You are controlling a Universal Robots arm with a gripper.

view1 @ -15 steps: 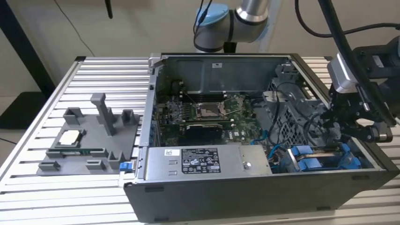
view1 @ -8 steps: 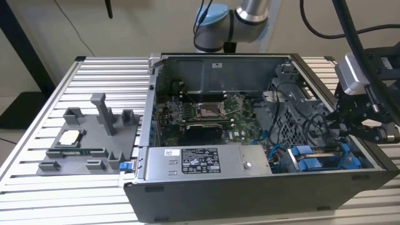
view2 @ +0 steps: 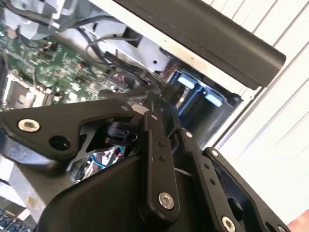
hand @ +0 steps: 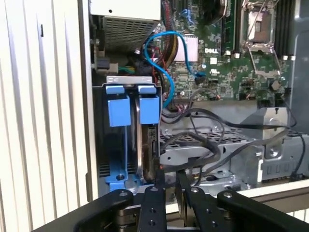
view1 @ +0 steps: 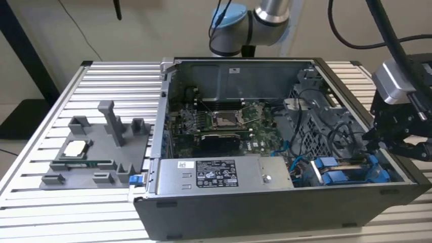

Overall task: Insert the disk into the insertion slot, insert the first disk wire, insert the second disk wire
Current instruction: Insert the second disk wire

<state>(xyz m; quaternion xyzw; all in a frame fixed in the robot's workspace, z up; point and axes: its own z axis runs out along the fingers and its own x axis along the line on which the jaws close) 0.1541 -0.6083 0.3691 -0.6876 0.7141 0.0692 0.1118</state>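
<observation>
The black robot gripper [hand: 171, 181], its fingers [hand: 153, 203] drawn nearly together, is hovering just beside the silver-grey hard drive [hand: 148, 108] in its bright blue caddy, seated in the dark grey metal bay [hand: 126, 79], and is probably risking snagging the loose black cables [hand: 193, 140] nearby.

Black cables [hand: 212, 147] crowd insertion slot [hand: 119, 112] side (blue cable [hand: 164, 63] too); motherboard [hand: 227, 63] area open.

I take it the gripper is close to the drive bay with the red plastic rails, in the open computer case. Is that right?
Not quite. The rails are bright blue, not red, as the first wrist view shows. The rest holds: the gripper is close to the drive bay in the open computer case.
</observation>
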